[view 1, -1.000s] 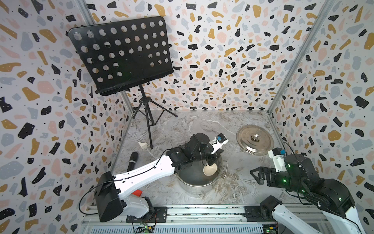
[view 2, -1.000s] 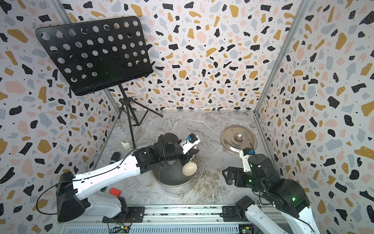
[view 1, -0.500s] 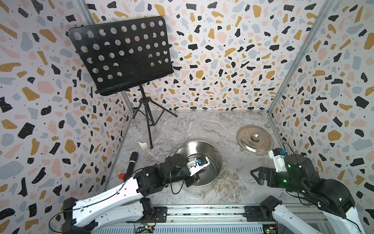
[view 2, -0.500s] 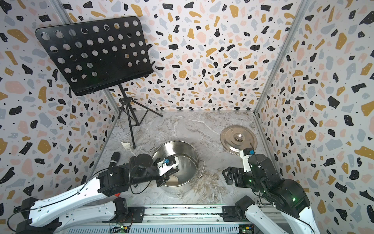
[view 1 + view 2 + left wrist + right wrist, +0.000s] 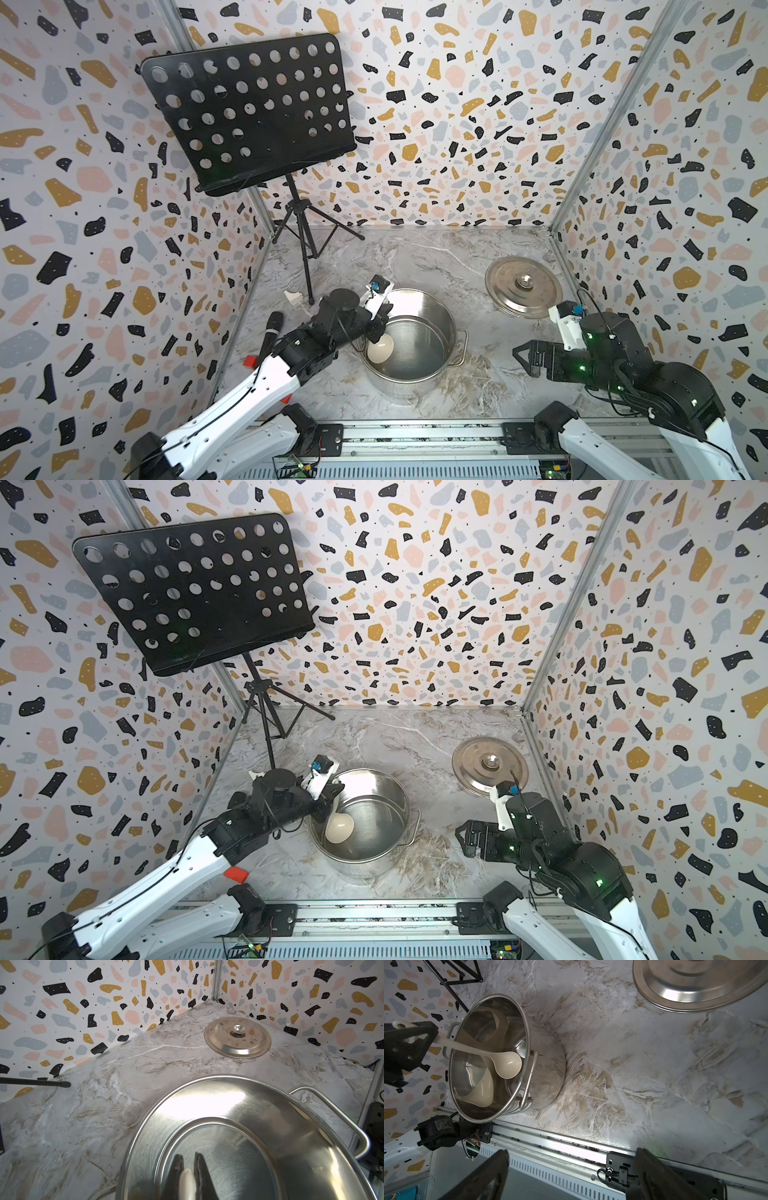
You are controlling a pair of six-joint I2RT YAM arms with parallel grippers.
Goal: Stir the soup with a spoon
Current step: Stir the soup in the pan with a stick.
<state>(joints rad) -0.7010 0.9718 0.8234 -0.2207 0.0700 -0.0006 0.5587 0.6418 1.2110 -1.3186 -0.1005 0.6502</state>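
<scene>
The left claw [image 5: 383, 326] is clenched on the handle of the single cream spoon [image 5: 380, 348], right above the left rim of the pot [image 5: 436, 320]. The spoon slants down inside, its round bowl low over the shiny steel bottom on that same side. I can't tell whether it touches. The rest of the pot's inside is free room.

The right claw [image 5: 524, 360] hangs with its jaws spread wide and holds nothing, well apart from the pot, over the right front of the counter [image 5: 415, 257].

The pot stands near the front rail, and one of its wire handles points toward the right claw. Bare marble runs from behind it to the back wall, and between it and the one lid [image 5: 523, 286], which lies flat near the right wall.

On the left side there is one music stand [image 5: 249, 112] and one black microphone [image 5: 272, 332], which lies by the wall.
</scene>
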